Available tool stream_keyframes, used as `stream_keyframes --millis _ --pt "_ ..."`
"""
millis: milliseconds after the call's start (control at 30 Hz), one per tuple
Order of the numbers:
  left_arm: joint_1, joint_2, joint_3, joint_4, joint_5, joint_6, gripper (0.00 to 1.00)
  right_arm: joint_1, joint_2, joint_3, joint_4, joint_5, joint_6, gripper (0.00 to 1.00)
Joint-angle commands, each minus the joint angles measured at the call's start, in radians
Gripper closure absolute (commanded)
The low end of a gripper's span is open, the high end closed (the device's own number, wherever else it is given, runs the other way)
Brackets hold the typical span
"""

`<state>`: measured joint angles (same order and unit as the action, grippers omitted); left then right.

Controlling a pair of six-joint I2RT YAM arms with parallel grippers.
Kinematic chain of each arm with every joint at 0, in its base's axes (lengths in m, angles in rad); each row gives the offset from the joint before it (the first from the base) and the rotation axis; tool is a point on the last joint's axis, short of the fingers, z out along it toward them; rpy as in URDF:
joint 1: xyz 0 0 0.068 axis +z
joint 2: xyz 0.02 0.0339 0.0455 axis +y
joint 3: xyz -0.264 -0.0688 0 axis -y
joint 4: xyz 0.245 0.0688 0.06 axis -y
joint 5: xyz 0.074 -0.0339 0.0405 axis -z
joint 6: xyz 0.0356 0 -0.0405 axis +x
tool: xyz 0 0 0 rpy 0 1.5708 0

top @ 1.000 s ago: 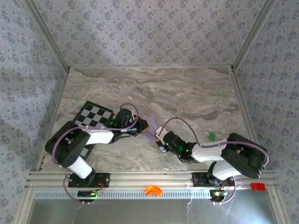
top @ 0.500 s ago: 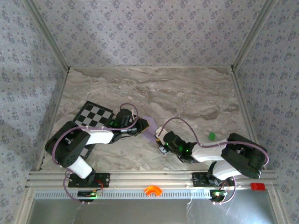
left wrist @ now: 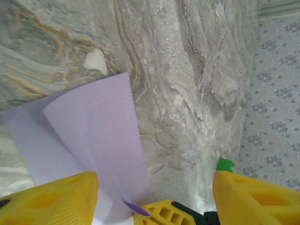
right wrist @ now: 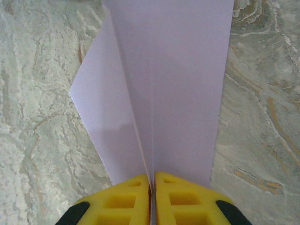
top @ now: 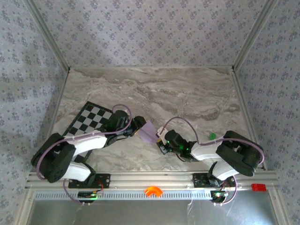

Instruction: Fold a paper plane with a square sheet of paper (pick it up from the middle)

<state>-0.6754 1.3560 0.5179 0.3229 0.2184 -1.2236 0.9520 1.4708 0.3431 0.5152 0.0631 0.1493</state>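
Right gripper (right wrist: 152,197) is pinching the folded lilac paper (right wrist: 178,84) near the table (top: 187,93) front edge, left gripper (left wrist: 152,187) jaws wide open beside it.

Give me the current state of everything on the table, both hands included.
Paper: folded, creased lengthwise, one end pinched in the right hand.
Left hand: open, jaws spread wide, gripping nothing.
Right hand: shut on the paper.
Checkerboard: lying flat on the table.
Green block: resting on the table, untouched.
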Motion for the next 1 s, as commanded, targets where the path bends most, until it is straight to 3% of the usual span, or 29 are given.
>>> stream_keyframes --millis 0,167,333,467,967 --pt "0.006 -0.061 -0.022 -0.099 -0.061 0.015 0.33 -0.014 0.028 0.005 0.002 -0.065 0.046 0.88" --pt "0.007 -0.128 -0.011 -0.168 -0.065 0.049 0.35 -0.056 0.053 0.009 0.016 -0.174 0.098 0.89" --pt "0.007 -0.134 0.014 -0.188 -0.035 0.092 0.51 -0.131 0.057 0.050 -0.043 -0.345 0.142 0.91" --pt "0.007 -0.103 0.024 -0.166 -0.004 0.100 0.57 -0.217 0.073 0.093 -0.082 -0.508 0.229 0.93" --pt "0.005 0.050 0.059 -0.041 0.097 0.101 0.71 -0.290 0.144 0.147 -0.111 -0.650 0.386 0.94"
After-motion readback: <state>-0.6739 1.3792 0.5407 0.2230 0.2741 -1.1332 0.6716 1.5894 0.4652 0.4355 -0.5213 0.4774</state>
